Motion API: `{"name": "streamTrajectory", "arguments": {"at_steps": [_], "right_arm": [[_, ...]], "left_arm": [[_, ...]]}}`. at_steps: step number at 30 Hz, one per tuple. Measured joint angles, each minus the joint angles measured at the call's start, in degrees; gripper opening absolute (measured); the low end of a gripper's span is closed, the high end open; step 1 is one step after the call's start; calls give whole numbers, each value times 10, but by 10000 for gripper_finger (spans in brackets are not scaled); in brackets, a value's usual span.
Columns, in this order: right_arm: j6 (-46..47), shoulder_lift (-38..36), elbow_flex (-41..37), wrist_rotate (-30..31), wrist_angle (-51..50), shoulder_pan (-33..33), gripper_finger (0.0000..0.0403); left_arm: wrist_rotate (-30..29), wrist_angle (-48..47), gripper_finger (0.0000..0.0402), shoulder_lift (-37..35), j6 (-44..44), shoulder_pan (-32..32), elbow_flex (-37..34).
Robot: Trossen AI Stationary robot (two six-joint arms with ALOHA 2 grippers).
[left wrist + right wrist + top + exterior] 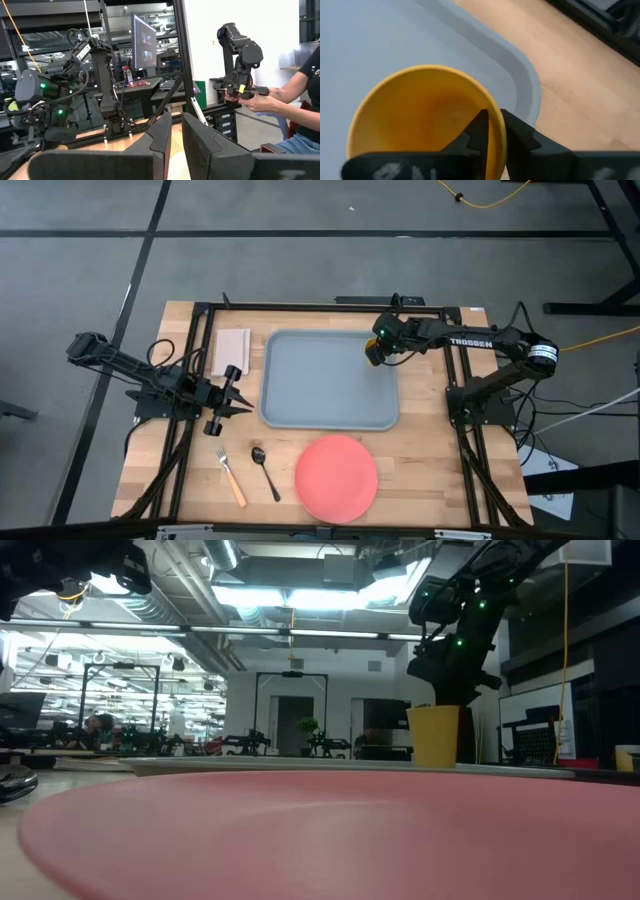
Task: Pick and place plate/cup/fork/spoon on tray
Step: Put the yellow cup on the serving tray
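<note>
The yellow cup (373, 353) is upright over the far right corner of the grey-blue tray (320, 395), with my right gripper (382, 345) shut on it. It also shows in the low view (433, 736). The coral plate (337, 478) lies flat on the table near the front edge. The dark spoon (265, 472) and the orange-handled fork (231, 477) lie flat to its left. My left gripper (243, 404) waits left of the tray, empty, its fingers almost together (176, 131). My right gripper holds the cup by its rim (496, 131), on the side toward the table's right edge. One finger (476, 134) is inside the cup and one (520, 135) outside. The fingers come from above, pointing down. The cup is upright; whether its base touches the tray I cannot tell.
A pale napkin-like pad (232, 351) lies left of the tray's far end. Black frame rails (190, 360) run along the table's left, right and far sides. A person (295, 105) sits beyond the table in the left wrist view. The tray's middle (320, 375) is bare.
</note>
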Motion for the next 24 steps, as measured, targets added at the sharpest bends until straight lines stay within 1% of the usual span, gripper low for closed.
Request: {"name": "streamTrajectory", "arguments": {"at_steps": [3,14,18,24], "right_arm": [[-1,0,0,4,0,0,60],[1,-1,3,20,-4,0,118],[-1,-4,26,38,-21,0,124],[-10,-11,74,35,-73,14,124]], "left_arm": [[0,0,39,0,0,0,0],[0,0,39,0,0,0,0],[0,0,39,0,0,0,0],[0,0,39,0,0,0,0]]}}
